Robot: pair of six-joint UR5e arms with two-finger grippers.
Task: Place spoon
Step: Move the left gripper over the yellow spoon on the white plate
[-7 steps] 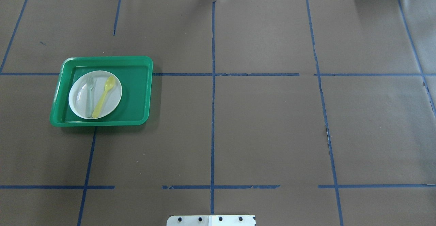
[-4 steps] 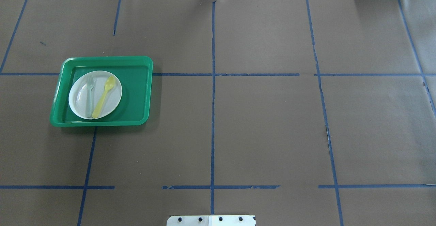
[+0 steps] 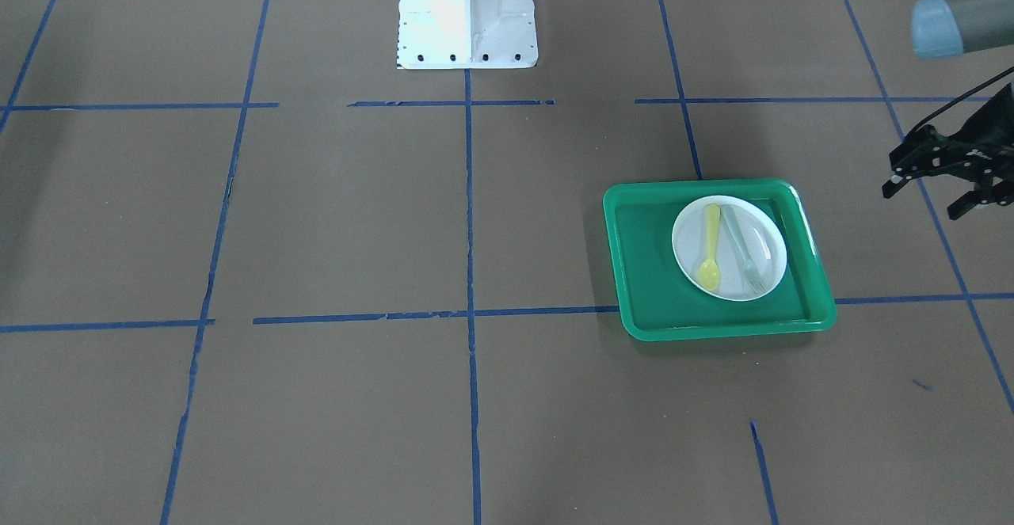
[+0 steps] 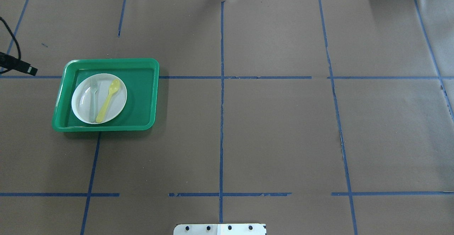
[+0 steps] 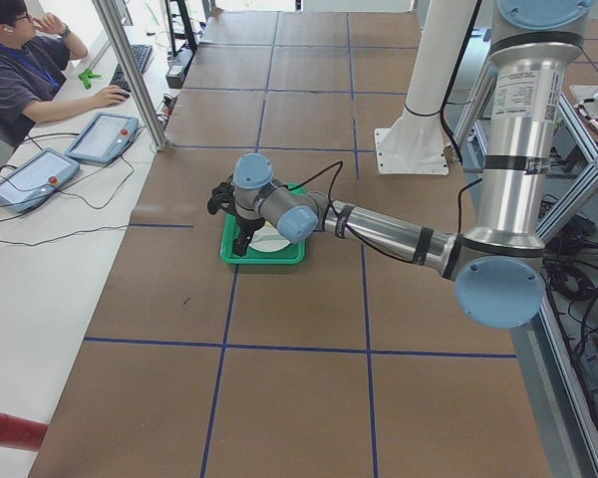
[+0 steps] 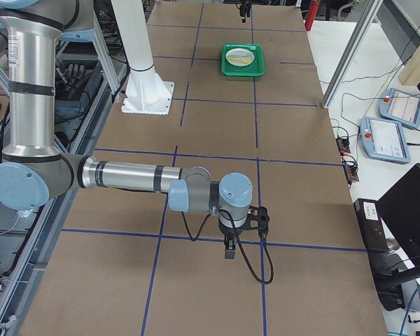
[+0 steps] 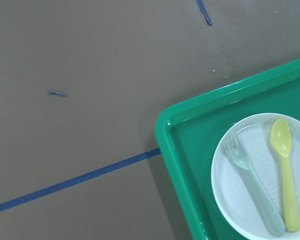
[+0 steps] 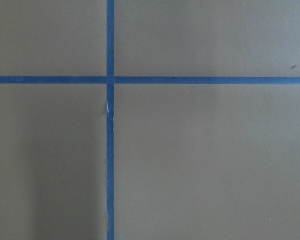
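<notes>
My left gripper [image 3: 927, 199] is hanging with its two black fingers spread apart and nothing between them. It is hovering off the outer side of the green tray [image 3: 643, 272], near it but not touching it. In the overhead view only one dark finger [image 4: 22, 67] is poking in at the left edge, level with the tray's far rim. My left wrist camera is looking down past that corner of the tray onto the brown table cover [image 7: 80, 60] and its blue tape lines.

The yellow spoon [image 3: 710, 249] is lying flat on the white plate [image 3: 770, 254], bowl pointing away from me and handle pointing back toward my base, its end reaching the plate's near rim. Just beside it, on the side nearer my left gripper, the pale grey-green fork [image 3: 745, 249] is lying almost parallel, tines facing the same way as the spoon's bowl. The plate is sitting inside the tray, toward the tray's outer end.

My right gripper [image 6: 231, 245] is hanging low over the table at the opposite end, well apart from the tray. It is showing only in the side view, with its fingers spread apart. Its wrist camera is looking straight down on a crossing of blue tape [image 8: 110, 80].
</notes>
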